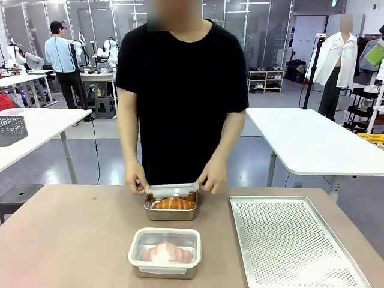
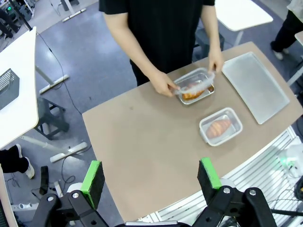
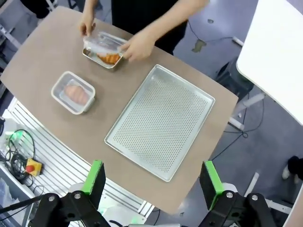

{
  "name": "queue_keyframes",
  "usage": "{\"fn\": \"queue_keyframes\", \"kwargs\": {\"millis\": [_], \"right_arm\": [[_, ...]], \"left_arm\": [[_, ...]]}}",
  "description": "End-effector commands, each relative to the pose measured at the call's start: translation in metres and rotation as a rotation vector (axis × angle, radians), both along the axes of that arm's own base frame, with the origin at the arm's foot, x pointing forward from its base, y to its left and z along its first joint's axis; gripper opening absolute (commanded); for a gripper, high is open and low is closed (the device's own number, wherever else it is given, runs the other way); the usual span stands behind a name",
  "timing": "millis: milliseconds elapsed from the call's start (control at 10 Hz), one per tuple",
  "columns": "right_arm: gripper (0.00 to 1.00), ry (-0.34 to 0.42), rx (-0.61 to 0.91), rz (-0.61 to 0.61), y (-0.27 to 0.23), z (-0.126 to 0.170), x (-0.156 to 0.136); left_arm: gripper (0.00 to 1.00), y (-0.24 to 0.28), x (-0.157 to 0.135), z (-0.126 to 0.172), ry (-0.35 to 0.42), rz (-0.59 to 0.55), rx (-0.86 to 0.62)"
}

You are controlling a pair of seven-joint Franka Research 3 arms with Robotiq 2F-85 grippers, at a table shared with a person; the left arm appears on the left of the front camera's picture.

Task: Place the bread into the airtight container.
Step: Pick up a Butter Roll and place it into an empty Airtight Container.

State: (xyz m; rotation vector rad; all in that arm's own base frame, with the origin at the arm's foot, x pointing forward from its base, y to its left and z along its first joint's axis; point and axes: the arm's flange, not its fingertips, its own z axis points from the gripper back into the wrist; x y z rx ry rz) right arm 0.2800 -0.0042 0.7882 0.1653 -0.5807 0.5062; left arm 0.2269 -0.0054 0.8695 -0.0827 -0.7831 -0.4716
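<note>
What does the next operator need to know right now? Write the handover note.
Left gripper and right gripper: jaws open, empty, high above the table.
Near container: bread inside, clear lid on.
Far container: croissant inside; the person's hands hold its lid tilted over it, not yet seated.
Perforated tray on the robot's right holds nothing.
Left: seat that lid.
</note>
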Motion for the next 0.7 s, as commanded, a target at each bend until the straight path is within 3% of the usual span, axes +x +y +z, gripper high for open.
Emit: {"fn": "queue_keyframes", "kwargs": {"millis": [0, 600], "right_arm": [[1.00, -0.002, -0.007, -0.008, -0.0027, 0.0003, -0.0010], [1.00, -0.002, -0.007, -0.008, -0.0027, 0.0003, -0.0010]], "left_arm": [[1.00, 0.0000, -0.0009, 0.0004, -0.001, -0.001, 0.000], [1.00, 0.0000, -0.0009, 0.0004, -0.001, -0.001, 0.000]]}}
